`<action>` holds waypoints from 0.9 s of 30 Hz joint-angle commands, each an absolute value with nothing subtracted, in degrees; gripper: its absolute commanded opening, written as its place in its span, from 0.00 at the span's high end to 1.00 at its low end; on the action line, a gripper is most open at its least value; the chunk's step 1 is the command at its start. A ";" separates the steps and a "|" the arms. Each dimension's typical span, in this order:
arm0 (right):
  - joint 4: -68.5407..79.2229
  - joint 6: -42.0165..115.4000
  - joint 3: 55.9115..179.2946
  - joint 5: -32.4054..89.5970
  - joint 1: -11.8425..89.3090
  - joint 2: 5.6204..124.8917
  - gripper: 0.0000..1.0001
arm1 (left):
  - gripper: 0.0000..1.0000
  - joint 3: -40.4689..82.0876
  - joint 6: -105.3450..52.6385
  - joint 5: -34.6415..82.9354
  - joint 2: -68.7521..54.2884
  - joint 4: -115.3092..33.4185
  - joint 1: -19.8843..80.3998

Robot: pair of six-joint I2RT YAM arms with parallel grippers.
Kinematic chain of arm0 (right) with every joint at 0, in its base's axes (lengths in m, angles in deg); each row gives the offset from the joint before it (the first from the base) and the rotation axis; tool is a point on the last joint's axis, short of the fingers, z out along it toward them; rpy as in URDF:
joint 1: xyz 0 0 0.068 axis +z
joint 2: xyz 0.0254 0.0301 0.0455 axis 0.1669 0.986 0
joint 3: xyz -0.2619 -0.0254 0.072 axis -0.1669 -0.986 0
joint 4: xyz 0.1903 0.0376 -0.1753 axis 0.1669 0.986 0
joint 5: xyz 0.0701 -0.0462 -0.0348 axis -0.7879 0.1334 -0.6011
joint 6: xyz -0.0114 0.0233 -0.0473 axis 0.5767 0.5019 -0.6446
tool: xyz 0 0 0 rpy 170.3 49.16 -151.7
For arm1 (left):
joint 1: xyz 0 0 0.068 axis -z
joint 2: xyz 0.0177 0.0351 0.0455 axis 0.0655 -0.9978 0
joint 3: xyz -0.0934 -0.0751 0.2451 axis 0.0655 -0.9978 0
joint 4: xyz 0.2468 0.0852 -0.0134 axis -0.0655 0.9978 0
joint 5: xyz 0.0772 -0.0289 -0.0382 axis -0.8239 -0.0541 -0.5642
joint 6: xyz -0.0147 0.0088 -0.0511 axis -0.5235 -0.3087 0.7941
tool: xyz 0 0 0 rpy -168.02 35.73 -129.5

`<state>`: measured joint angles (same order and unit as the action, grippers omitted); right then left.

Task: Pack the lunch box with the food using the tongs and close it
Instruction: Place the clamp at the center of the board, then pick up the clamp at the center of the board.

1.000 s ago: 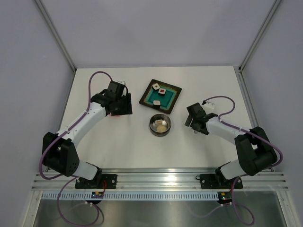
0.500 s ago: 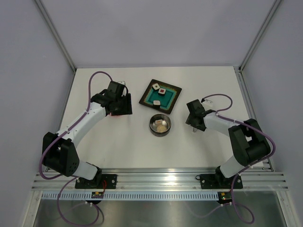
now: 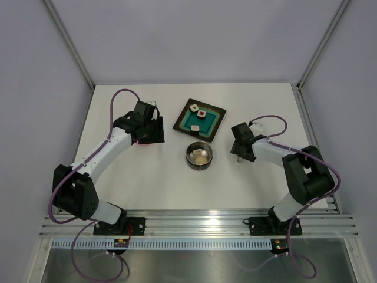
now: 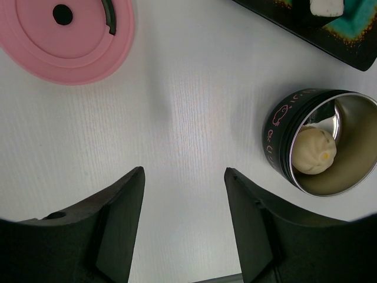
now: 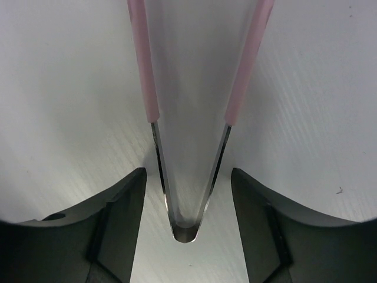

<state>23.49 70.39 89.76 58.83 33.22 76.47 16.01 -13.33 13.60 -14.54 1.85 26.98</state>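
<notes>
Grabbing the tongs (image 5: 143,71): my right pincer (image 5: 187,174) is spread around their joined end, low in frame. Next I'd squeeze gently and lift. Left pincer (image 4: 184,177) spread, empty.

soft, even overhead light fills the white counter (image 3: 153,177), bright, with only faint shadows beneath the arms. glare streaks the steel inner wall of the lunch box (image 4: 359,147). both wrist views darken at the lower corners, and the tongs (image 5: 143,59) look slightly soft near the lens.
</notes>
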 commanded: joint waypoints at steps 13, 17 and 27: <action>21.35 66.10 93.55 57.68 32.99 80.07 0.77 | 0.39 17.90 -14.47 13.42 -14.00 1.59 26.70; 26.62 62.67 96.63 54.35 32.99 74.80 0.89 | 0.39 17.99 -14.47 12.81 -13.56 1.76 26.70; 52.52 51.68 115.41 37.50 32.99 68.11 0.91 | 0.39 17.46 -14.12 12.46 -13.74 1.24 26.70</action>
